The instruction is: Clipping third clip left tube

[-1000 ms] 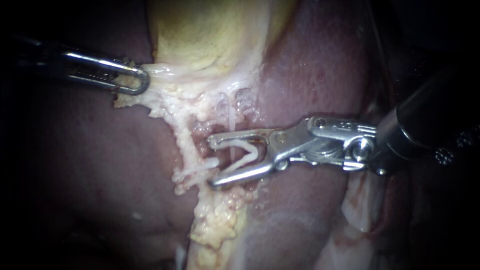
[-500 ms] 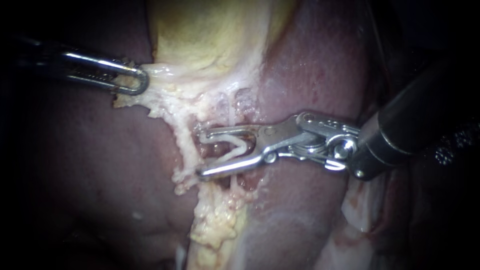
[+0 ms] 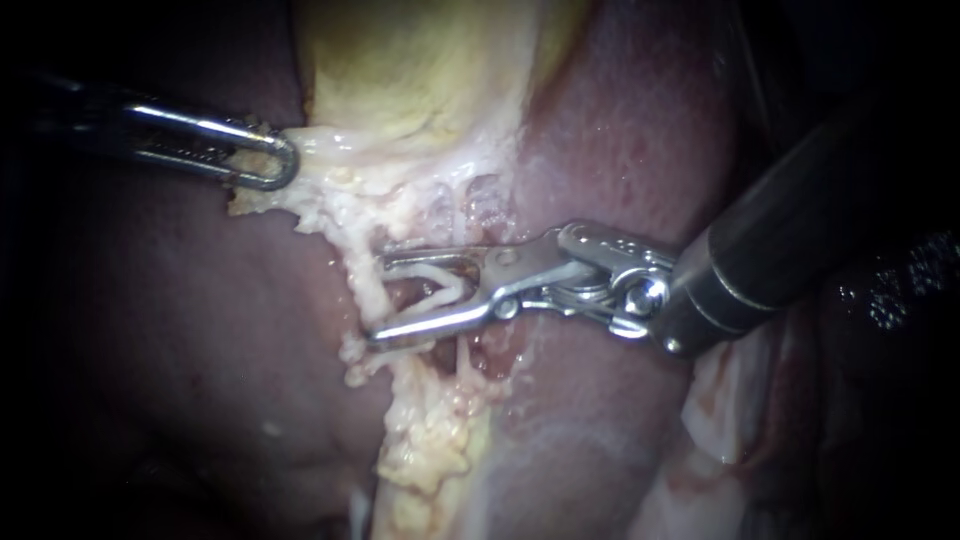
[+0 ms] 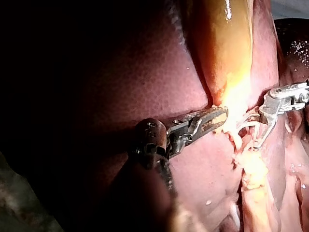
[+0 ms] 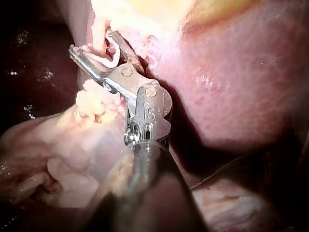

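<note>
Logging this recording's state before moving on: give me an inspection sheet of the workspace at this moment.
Surface: liver, moist, lying under everything.
Job's things: gallbladder above; pale strand running down from it; white clip, not yet closed.
Clutter: nothing seen.
Instruments: left instrument, jaws shut on pale tissue at the gallbladder's edge; right instrument, jaws open, clip between them, tips at the strand.
Cables: nothing seen.
Surroundings: dark, nothing seen.
</note>
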Robot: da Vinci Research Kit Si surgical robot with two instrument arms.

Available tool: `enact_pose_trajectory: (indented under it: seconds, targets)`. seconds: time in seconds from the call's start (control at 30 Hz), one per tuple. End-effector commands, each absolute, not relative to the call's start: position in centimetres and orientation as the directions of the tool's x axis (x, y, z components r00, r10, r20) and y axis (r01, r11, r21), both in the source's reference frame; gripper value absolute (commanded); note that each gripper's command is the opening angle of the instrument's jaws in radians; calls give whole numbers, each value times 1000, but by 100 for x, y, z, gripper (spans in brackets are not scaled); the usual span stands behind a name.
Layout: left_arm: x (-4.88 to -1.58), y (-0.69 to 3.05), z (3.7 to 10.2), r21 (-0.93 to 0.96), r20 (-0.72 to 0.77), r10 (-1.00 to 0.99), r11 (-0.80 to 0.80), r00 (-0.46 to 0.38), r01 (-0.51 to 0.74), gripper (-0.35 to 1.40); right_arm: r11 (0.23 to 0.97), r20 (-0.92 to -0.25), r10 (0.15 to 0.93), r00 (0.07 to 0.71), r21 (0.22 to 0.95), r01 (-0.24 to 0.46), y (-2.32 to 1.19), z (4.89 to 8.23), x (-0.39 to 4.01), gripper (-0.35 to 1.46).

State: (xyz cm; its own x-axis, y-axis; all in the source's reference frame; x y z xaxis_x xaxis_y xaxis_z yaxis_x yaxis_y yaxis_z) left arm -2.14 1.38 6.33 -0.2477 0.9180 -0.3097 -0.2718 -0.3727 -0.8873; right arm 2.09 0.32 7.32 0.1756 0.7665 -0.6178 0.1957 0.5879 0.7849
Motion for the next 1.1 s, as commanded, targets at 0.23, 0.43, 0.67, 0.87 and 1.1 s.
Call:
enact_pose_trajectory:
  seconds: [0.23, 0.43, 0.67, 0.87, 1.1]
  targets:
    - [-215, 138, 633, -887, -309, 918, -373, -248, -273, -35, 574, -612, 779, 140, 784, 234, 31, 732, 228, 50]
    - [-215, 138, 633, -887, -310, 918, -373, -247, -273, -35, 575, -612, 778, 139, 784, 233, 28, 728, 243, 50]
    - [-216, 138, 633, -887, -310, 918, -373, -247, -273, -35, 576, -612, 779, 138, 784, 232, 26, 723, 257, 50]
    - [-216, 138, 633, -887, -310, 918, -373, -247, -273, -35, 575, -612, 779, 138, 784, 233, 25, 721, 258, 50]
    - [-216, 138, 633, -887, -310, 918, -373, -247, -273, -35, 572, -610, 781, 135, 785, 236, 26, 714, 256, 50]
